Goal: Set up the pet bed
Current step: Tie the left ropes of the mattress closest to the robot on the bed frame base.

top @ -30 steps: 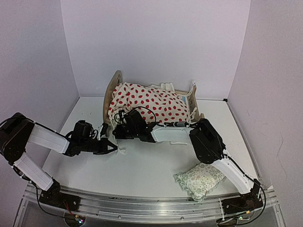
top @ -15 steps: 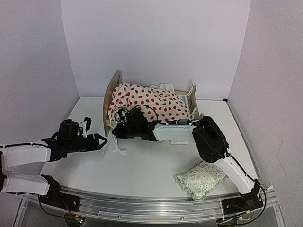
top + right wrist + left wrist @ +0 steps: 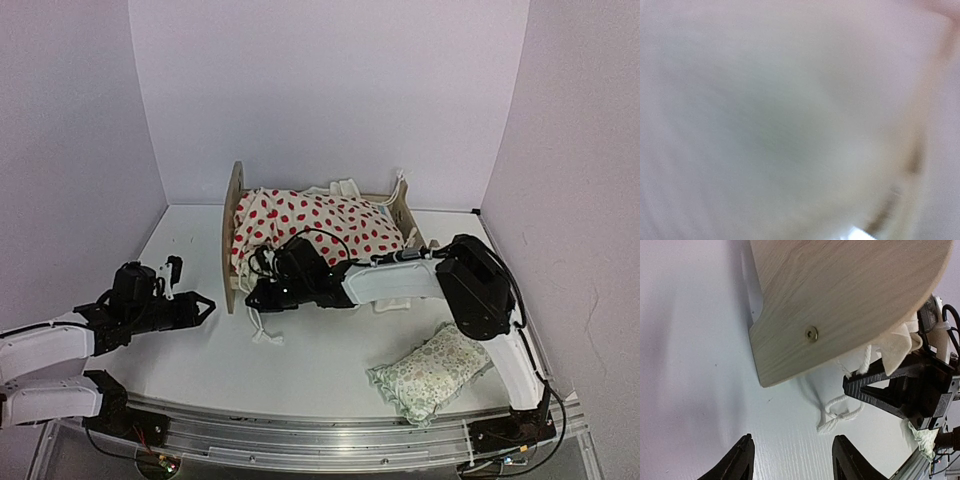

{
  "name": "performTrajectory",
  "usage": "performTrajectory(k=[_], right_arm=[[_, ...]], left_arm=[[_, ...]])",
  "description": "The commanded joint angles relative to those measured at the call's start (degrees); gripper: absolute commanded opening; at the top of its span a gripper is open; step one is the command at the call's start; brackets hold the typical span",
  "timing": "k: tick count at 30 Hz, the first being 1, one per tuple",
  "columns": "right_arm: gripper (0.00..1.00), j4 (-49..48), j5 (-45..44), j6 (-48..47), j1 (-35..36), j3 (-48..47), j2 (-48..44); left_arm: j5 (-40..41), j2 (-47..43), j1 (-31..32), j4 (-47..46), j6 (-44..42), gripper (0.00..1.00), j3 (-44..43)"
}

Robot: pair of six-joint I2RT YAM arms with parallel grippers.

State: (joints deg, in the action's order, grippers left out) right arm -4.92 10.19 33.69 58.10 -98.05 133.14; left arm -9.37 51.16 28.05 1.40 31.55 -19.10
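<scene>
The pet bed stands at the back middle, with its arched wooden headboard [image 3: 233,225] on the left and its footboard [image 3: 405,212] on the right. The cream red-dotted cushion [image 3: 320,225] lies over it and hides the striped base. My right gripper [image 3: 257,297] is at the cushion's front left corner, shut on a white tie string [image 3: 264,330] there, with its end hanging onto the table. The right wrist view is only a blur of cream fabric. My left gripper [image 3: 200,303] is open and empty, left of the headboard [image 3: 840,305]. It faces the string [image 3: 840,412] in the left wrist view [image 3: 792,440].
A small green floral frilled pillow [image 3: 430,370] lies on the table at the front right, beside the right arm's base. White walls close in the table at the back and on both sides.
My left arm has pulled back to the left, away from the headboard, jaws now open. The bed has swung so the headboard stands straighter. The right gripper and cushion corner shifted slightly forward.
</scene>
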Motion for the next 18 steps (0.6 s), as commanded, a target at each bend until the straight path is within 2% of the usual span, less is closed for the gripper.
performTrajectory(k=[1,4,8,13,18], right_arm=[[0.00,-0.6,4.3,-1.8,2.9,5.2,-8.2],[0.00,3.8,1.0,-6.0,2.9,8.0,-11.5],[0.00,12.5,-4.3,-12.5,2.6,6.6,-11.3],[0.03,12.8,-0.8,-13.3,1.8,7.3,-10.7],[0.02,12.2,1.5,-10.3,0.8,8.0,-11.5]], left_arm=[[-5.5,0.7,0.9,-3.8,-0.3,0.54,2.6],[-3.4,0.3,4.7,-4.5,-0.8,0.54,3.3],[2.9,1.1,14.0,-9.6,-0.3,0.55,5.5],[2.5,9.7,18.2,-22.7,1.4,0.53,7.0],[7.9,18.1,22.9,-28.6,1.7,0.49,5.0]])
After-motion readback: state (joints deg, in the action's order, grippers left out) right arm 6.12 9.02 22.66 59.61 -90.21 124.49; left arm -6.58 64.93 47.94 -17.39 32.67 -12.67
